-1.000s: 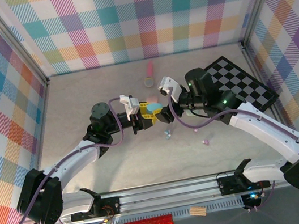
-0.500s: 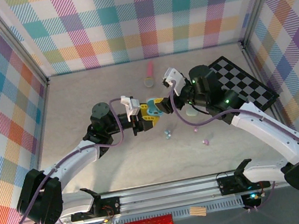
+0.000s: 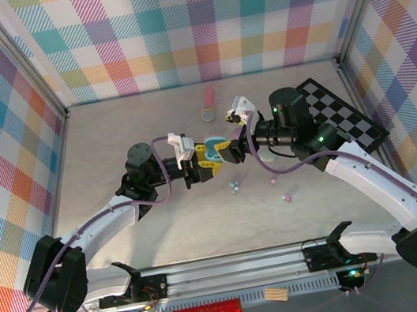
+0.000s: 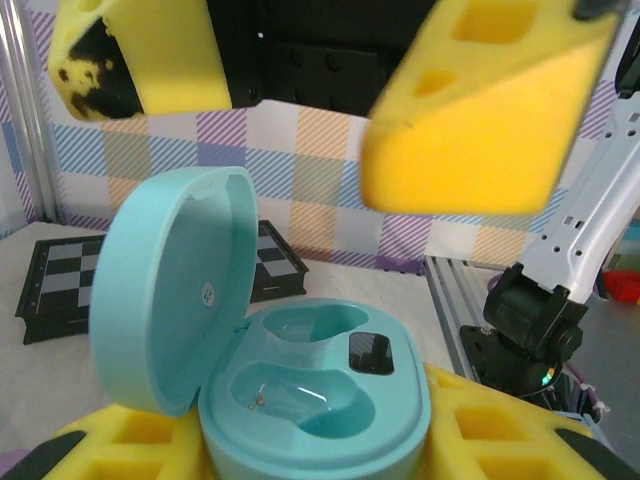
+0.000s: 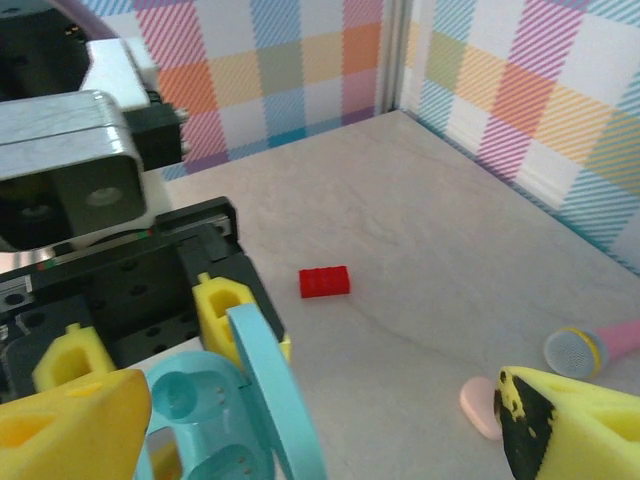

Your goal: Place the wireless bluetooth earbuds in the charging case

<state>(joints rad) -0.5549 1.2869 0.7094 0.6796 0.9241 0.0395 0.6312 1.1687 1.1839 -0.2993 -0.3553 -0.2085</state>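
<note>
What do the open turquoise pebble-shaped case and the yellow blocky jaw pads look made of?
Open turquoise pebble-shaped case: likely hard moulded plastic, with a smooth satin shell and glossier wells catching reflections. Yellow blocky pads: probably foam or rubber, matte, with square cut-outs and dark scuffs.

The left fingers (image 4: 490, 440) clamp an open teal charging case (image 4: 320, 400), lid up, 2 wells exposed; the right fingers (image 4: 480, 120) hover spread above it.

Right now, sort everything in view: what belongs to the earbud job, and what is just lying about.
Job in hand:
- charging case, lid open, held in the left gripper
- earbuds, loose on the table
- right gripper, open

Lying about:
- chessboard
- red block
- toy microphone
- pink pebble-shaped piece
</note>
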